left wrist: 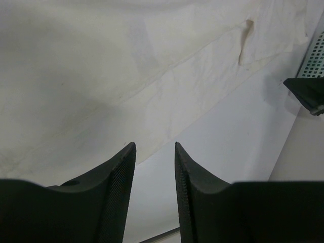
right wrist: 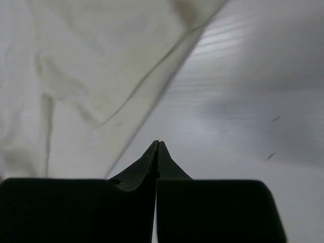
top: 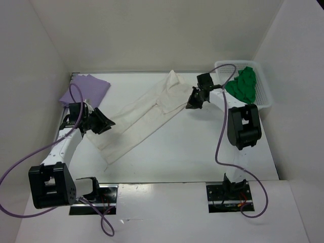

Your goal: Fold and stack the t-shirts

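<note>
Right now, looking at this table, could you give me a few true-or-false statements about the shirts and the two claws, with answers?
1. The green shirt lies in the basket. True.
2. The purple shirt is spread out in the middle of the table. False: it lies in the far left corner, and the cream shirt is the one spread in the middle.
3. The right gripper is shut and holds nothing. True.
4. The left gripper is clamped on the cream shirt. False: its jaws stand apart, with only table showing between them.
</note>
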### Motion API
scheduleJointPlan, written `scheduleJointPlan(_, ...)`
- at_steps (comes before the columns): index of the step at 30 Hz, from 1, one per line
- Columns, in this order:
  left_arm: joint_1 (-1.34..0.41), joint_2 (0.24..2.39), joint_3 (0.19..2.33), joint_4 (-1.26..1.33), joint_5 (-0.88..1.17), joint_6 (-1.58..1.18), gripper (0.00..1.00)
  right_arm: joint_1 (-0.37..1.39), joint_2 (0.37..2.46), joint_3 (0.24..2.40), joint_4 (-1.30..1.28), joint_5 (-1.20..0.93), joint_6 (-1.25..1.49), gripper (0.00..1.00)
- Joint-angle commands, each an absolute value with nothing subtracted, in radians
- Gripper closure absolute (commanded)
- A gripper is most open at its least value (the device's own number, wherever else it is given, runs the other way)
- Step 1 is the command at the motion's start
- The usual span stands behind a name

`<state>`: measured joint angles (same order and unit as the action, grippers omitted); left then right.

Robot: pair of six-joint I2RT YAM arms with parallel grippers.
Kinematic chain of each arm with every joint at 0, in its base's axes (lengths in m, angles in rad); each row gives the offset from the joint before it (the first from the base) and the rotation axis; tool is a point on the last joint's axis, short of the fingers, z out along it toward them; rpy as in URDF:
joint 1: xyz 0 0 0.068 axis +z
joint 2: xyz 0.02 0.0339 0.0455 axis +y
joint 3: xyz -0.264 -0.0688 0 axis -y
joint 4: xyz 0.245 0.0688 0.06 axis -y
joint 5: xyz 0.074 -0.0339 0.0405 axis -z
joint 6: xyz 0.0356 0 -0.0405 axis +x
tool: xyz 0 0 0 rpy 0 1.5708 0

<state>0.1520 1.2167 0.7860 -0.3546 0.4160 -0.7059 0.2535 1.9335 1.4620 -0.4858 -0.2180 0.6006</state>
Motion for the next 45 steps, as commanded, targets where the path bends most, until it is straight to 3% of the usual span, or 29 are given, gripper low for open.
scheduleJointPlan(1,0.141,1.227,0.798,-0.311,0.405,-0.686,0.56,0.192,1.992,1.488,-0.388,-0.146,0.565,1.00)
scheduleJointPlan(15,0.123,1.195,0.798,-0.342,0.405,-0.704,0.55,0.158,2.404,1.916,-0.486,-0.026,0.548,1.00)
scheduleJointPlan(18,0.094,1.174,0.798,-0.353,0.414,-0.726,0.53,0.158,2.506,2.145,-0.546,-0.054,0.548,1.00)
scheduleJointPlan(22,0.031,1.173,0.818,-0.373,0.414,-0.749,0.51,0.189,2.524,2.287,-0.612,-0.054,0.548,0.90)
scheduleJointPlan(24,-0.007,1.173,0.828,-0.373,0.405,-0.759,0.50,0.199,2.461,2.287,-0.630,-0.028,0.535,0.79)
scheduleJointPlan(26,-0.031,1.186,0.839,-0.373,0.405,-0.759,0.48,0.209,2.389,2.219,-0.641,-0.017,0.526,0.66)
scheduleJointPlan(29,-0.064,1.209,0.850,-0.361,0.405,-0.759,0.47,0.242,2.194,1.887,-0.577,-0.057,0.526,0.56)
scheduleJointPlan(35,-0.064,1.232,0.911,-0.373,0.304,-0.703,0.47,0.470,1.864,1.316,-0.290,-0.319,0.728,0.55)
scheduleJointPlan(40,-0.020,1.241,0.922,-0.405,0.285,-0.646,0.47,0.725,1.919,1.213,-0.096,-0.370,0.900,0.49)
scheduleJointPlan(45,-0.020,1.270,0.902,-0.405,0.295,-0.626,0.47,0.791,2.022,1.259,-0.049,-0.370,0.960,0.43)
